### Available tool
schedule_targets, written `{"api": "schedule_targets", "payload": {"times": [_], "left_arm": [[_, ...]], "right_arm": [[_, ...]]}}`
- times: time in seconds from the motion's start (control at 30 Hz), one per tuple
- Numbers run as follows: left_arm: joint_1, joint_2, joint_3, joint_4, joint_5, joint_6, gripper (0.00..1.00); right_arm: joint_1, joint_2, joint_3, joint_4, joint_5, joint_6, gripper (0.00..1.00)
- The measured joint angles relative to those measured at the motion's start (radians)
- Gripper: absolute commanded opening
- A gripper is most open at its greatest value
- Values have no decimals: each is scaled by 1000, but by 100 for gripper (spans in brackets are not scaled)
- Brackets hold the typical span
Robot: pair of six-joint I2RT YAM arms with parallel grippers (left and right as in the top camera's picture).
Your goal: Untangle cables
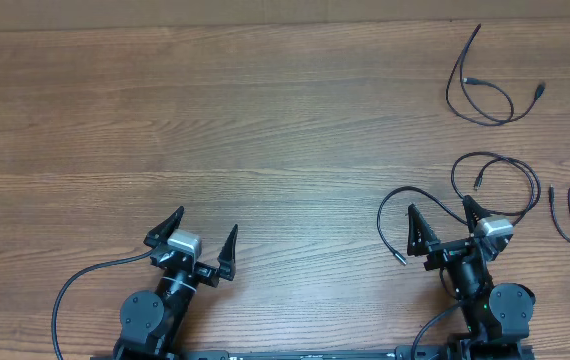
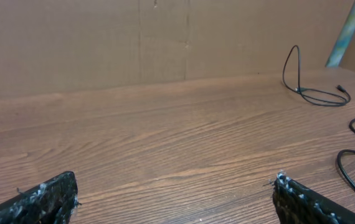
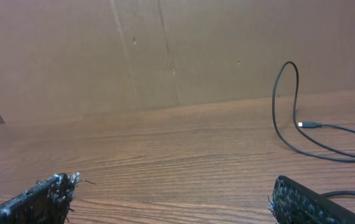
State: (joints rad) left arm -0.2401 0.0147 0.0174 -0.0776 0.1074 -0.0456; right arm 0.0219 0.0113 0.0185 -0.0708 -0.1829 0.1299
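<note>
Left gripper (image 1: pixel 205 222) and right gripper (image 1: pixel 439 206) both gape apart, empty. The right one could snag the nearby cable (image 1: pixel 382 212) and drag it across the others.

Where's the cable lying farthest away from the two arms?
In the overhead view the far cable lies near the far right corner of the table, beyond the looped cable just ahead of the right claw.

one brown wood-grain table (image 1: pixel 265 120). on it, seemingly three thin black plug-ended cords (image 1: pixel 538 190): a looped cord (image 1: pixel 511 108) at 2 o'clock, a ringed cord (image 1: pixel 495 155) and an edge cord (image 1: pixel 562 225) at 3 o'clock, the ringed one arcing on to 4 o'clock. two black two-finger grippers: left gripper (image 1: pixel 207 220) at 8 o'clock, right gripper (image 1: pixel 439 205) at 3 o'clock.
</note>
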Motion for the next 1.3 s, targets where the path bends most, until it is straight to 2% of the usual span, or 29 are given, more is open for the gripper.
{"api": "schedule_targets", "payload": {"times": [0.8,1.07,1.3], "left_arm": [[3,0,0,3,0,0,100],[107,0,0,3,-4,0,99],[111,0,0,3,-7,0,100]], "right_arm": [[0,0,0,0,0,0,100],[0,0,0,0,0,0,100],[0,0,0,0,0,0,100]]}}
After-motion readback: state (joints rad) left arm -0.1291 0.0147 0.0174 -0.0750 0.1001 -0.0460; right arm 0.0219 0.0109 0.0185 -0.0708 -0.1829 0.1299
